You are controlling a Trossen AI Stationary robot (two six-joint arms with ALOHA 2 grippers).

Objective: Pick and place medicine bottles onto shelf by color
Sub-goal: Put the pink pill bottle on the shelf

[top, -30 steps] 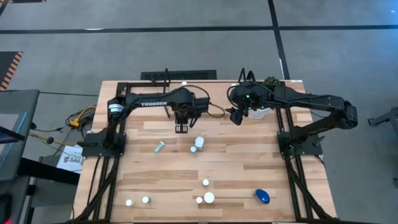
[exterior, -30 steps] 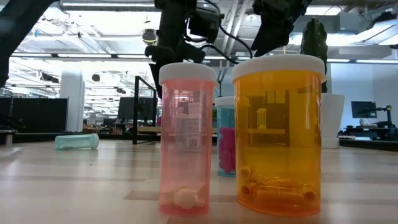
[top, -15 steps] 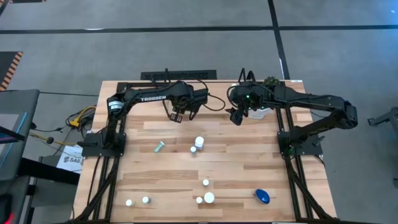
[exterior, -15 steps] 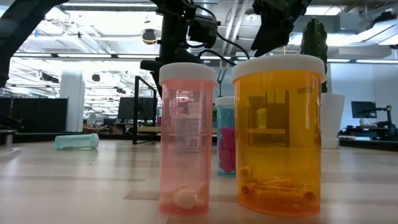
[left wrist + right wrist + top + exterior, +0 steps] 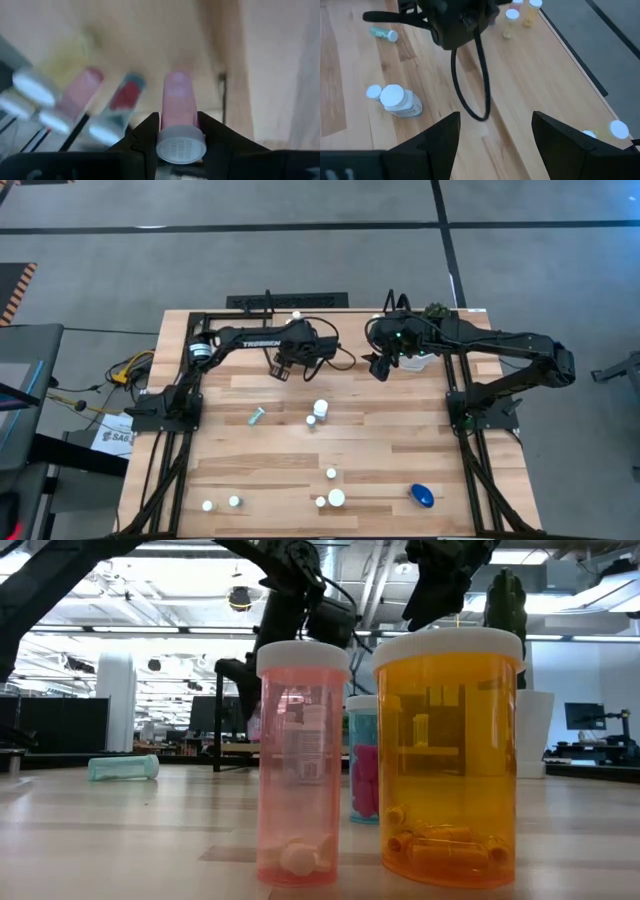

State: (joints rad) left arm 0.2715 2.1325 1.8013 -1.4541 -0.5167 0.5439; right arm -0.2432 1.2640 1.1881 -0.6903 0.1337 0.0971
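Note:
My left gripper (image 5: pixel 283 367) is over the table's far middle, short of the black shelf (image 5: pixel 262 302), and is shut on a pink bottle with a white cap (image 5: pixel 180 146). Past it the left wrist view shows blurred pink (image 5: pixel 75 95) and teal (image 5: pixel 122 97) bottles. My right gripper (image 5: pixel 380 368) hangs open and empty right of it; its fingers also show in the right wrist view (image 5: pixel 495 142). A teal bottle (image 5: pixel 256 416) lies on its side. Several white-capped bottles stand mid-table (image 5: pixel 320 408) and near the front edge (image 5: pixel 336 498). A blue oval thing lies front right. My left gripper pinches the pink bottle between its two fingers, one on each side of the body just under the white cap (image 5: pixel 176 131). The cap faces back toward the wrist and the pink body (image 5: pixel 177 100) points forward along the fingers. The bottle looks lifted clear of the table.
In the low view a pink bottle (image 5: pixel 302 760), an orange bottle (image 5: pixel 450 755) and a teal one (image 5: pixel 362 755) stand close to the camera. A white pot with a plant (image 5: pixel 428 315) stands at the far right. A black cable (image 5: pixel 470 80) hangs from the left arm.
My left gripper has gone toward the table's far edge and the shelf and has tipped from pointing down to slanting forward. My right gripper has kept still.

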